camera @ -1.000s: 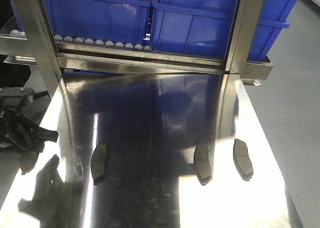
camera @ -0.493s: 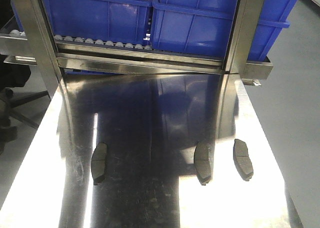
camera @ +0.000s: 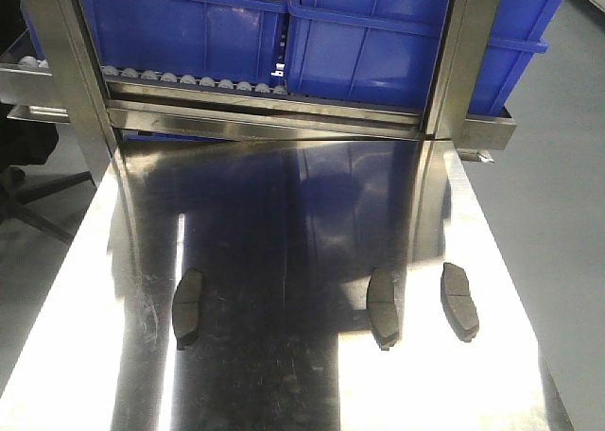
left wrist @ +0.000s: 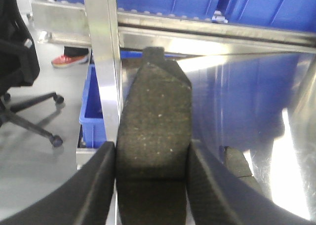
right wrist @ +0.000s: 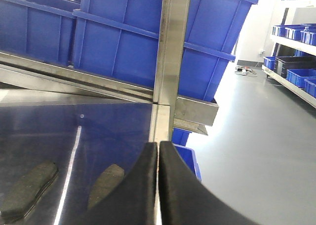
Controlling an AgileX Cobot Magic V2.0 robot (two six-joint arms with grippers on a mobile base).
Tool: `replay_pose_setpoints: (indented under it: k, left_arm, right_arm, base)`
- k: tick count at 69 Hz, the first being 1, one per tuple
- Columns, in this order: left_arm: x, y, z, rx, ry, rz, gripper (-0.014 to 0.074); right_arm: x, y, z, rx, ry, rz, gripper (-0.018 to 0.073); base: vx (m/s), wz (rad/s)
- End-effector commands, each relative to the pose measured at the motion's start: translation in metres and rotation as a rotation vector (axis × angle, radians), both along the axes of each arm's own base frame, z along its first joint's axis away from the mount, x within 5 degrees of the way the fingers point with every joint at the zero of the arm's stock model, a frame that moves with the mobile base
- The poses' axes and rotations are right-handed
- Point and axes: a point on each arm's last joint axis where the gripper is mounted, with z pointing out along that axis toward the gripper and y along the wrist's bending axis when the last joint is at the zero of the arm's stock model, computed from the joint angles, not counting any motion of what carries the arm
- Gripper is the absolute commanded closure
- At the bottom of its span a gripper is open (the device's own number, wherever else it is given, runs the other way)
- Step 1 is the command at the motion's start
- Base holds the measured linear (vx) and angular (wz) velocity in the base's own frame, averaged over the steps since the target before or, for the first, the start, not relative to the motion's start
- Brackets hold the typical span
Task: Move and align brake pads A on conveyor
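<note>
One at a time, starting left: clamping the held brake pad (left wrist: 155, 101) between the two black fingers (left wrist: 94, 185) of the left gripper (left wrist: 152, 148), showing its rough friction face to the wrist camera and letting its far end stick out well past the fingertips. Hanging by the left edge of the shiny steel table (left wrist: 247, 87), beside the steel post (left wrist: 103, 62), with the left pad (left wrist: 238, 163) lying flat on the steel just right of the fingers. Pressing the right gripper (right wrist: 158, 185) fully together on nothing, near the table's right edge. Facing the right pad (right wrist: 106, 185) and, farther left, the middle pad (right wrist: 27, 190), both lying flat on the steel ahead of it, apart from it and from each other, running lengthwise toward the blue bins (right wrist: 123, 42). Forming, with the left pad, one rough row across the table.
</note>
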Motion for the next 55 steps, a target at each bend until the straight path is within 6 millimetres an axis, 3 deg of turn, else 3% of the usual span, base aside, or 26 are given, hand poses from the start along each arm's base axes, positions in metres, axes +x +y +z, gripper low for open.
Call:
replay_pose_setpoints:
  k: [1, 55]
  left_arm:
    - [-0.0032, -0.0004, 0.0203, -0.024, -0.15, -0.003, 0.0602]
    - [-0.0052, -0.0003, 0.0213, -0.024, -0.161, -0.003, 0.0602]
  right_arm:
    - [-0.0008, -0.0005, 0.0064, -0.002, -0.084, -0.006, 0.0569]
    - [-0.0008, -0.0005, 0.0064, -0.002, -0.084, -0.006, 0.0569]
  base:
    - [0.0, 0.0]
    - [0.0, 0.0]
